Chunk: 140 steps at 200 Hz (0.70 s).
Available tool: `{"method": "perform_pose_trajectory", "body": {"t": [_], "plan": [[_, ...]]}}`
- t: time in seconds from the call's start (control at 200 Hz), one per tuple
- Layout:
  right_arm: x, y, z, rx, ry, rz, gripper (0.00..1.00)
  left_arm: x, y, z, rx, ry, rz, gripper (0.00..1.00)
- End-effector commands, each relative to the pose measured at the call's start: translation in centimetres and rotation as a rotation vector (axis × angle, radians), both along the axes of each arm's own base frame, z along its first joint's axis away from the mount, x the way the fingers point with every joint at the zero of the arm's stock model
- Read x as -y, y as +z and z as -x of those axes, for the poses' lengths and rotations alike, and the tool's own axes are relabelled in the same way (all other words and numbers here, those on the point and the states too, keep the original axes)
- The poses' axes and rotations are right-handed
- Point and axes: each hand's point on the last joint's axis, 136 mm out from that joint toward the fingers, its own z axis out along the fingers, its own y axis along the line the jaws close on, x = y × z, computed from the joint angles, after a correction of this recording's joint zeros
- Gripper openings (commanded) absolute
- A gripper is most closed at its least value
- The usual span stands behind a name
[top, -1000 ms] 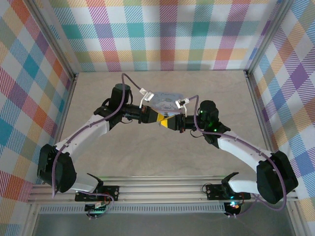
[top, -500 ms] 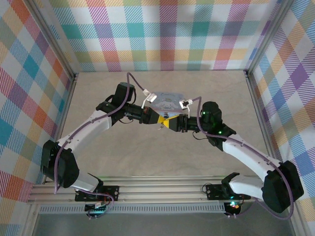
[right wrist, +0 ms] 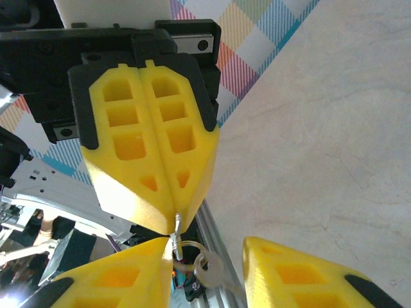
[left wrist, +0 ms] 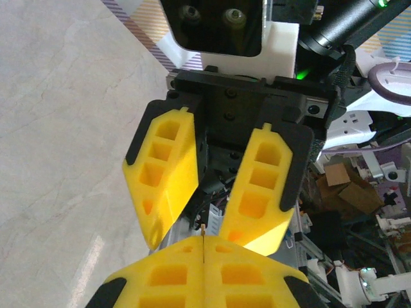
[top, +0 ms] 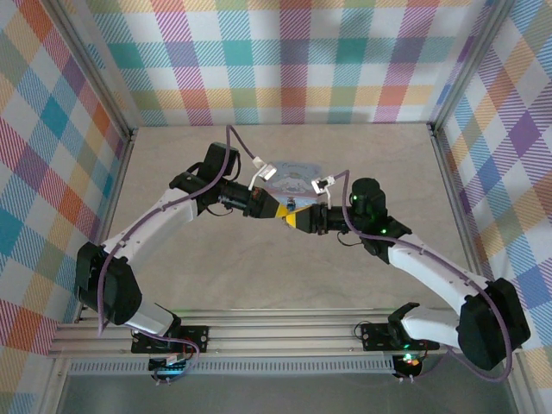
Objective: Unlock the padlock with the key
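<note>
Plaid walls (top: 285, 60) of many colours stand around a pale counter (top: 216, 285), and the two arms meet above its far middle, just in front of a light blue tin box (top: 291, 178). The left tool (top: 280, 210) and the right tool (top: 302, 219) point at each other, tip to tip and very near. In the right wrist view the yellow fingers (right wrist: 138, 154) of the left tool are pressed fully together, and from the seam at their tips a small metal piece (right wrist: 174, 223) sticks out, pinched there. A thin ring (right wrist: 186, 249) hangs from this piece, and the silver key (right wrist: 209, 274) hangs on the ring, tilted. The right tool has its fingers (right wrist: 302, 269) apart, with a clear gap between them; ring and key hang inside this gap, closer to the finger on the left of that view, and I cannot tell whether they touch it. This tool has hold of nothing. Directly under the ring is a small dark shape which seems to be electronics at the base of an arm, but it is too small and too hidden to say more.
</note>
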Motion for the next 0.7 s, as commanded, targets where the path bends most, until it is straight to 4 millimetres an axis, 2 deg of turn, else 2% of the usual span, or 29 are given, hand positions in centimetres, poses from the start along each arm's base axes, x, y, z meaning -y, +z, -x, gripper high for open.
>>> {"method": "perform_pose_trajectory", "body": {"t": [0.0,0.265,0.475,0.695], "plan": [[-0.37,1.12,0.25,0.021,0.046,-0.036,0.32,0.27,1.24,0.47,0.021,-0.039,0.034,0.0],[-0.79,1.23,0.12,0.011,0.069,-0.063,0.2,0.32,1.24,0.54,0.013,-0.05,0.042,0.0],[-1.12,1.34,0.08,0.004,0.09,-0.09,0.0,0.35,1.19,0.53,0.009,-0.052,0.043,0.0],[-0.88,1.26,-0.21,0.029,0.055,-0.099,0.0,0.37,1.03,0.21,0.004,-0.035,0.037,0.0]]}}
